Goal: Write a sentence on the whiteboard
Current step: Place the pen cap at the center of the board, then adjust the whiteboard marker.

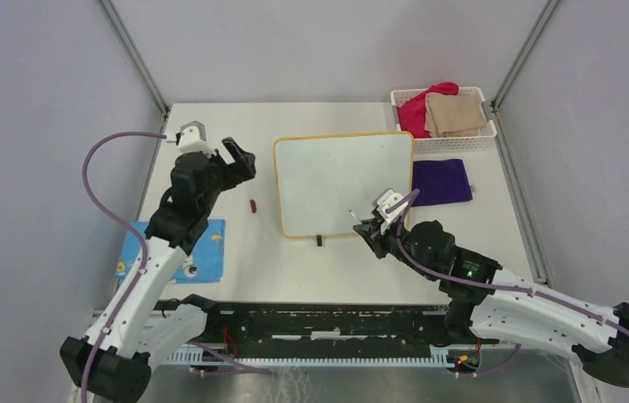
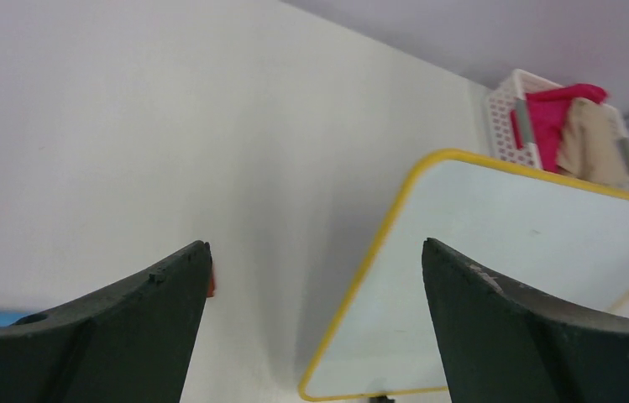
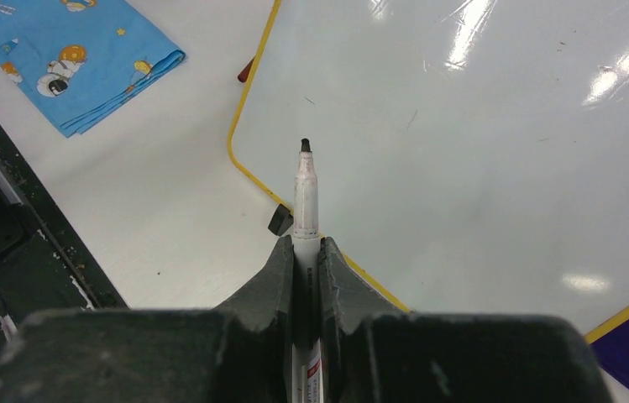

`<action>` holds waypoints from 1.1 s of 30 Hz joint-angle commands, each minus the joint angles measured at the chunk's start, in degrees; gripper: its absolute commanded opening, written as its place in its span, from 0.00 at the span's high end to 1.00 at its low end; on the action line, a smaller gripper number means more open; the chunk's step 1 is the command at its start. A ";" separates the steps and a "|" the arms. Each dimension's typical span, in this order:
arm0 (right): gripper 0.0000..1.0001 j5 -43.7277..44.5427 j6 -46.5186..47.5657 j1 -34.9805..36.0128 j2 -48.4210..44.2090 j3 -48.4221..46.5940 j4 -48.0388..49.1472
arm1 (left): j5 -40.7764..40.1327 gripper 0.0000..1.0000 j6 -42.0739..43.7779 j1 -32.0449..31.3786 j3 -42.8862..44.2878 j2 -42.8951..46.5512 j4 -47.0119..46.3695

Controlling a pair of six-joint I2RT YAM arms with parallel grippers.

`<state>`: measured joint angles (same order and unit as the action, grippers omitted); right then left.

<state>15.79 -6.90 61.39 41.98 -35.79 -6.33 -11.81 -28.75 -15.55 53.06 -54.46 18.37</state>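
The whiteboard lies flat mid-table, glossy white inside a yellow frame; its surface is bare and no sentence shows on it. My right gripper hovers over the board's near right edge, shut on a white marker whose uncapped dark tip points over the board. My left gripper hangs open above the table just left of the board, with nothing between its fingers. A small red cap lies on the table beside the board's left edge.
At the back right stands a white basket holding red and tan cloths. A purple cloth lies right of the board, and a blue patterned cloth lies near the left arm. A black marker cap lies at the board's near edge.
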 commanded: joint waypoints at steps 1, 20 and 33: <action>1.00 2.11 3.51 0.06 2.69 -3.76 2.49 | -2.87 0.00 5.21 -11.46 0.09 2.53 -11.41; 1.00 -3.26 1.50 0.04 3.44 -0.07 14.94 | 37.33 0.00 -3.27 -18.58 -2.37 -1.83 -40.48; 1.00 -22.72 3.47 0.06 7.42 -12.01 9.73 | 52.59 0.00 -2.10 -18.77 -6.13 8.31 -34.84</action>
<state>-0.16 -4.14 61.39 48.73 -43.35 2.07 36.27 -30.20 -34.22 45.89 -47.79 -19.07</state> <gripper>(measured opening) 0.132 0.993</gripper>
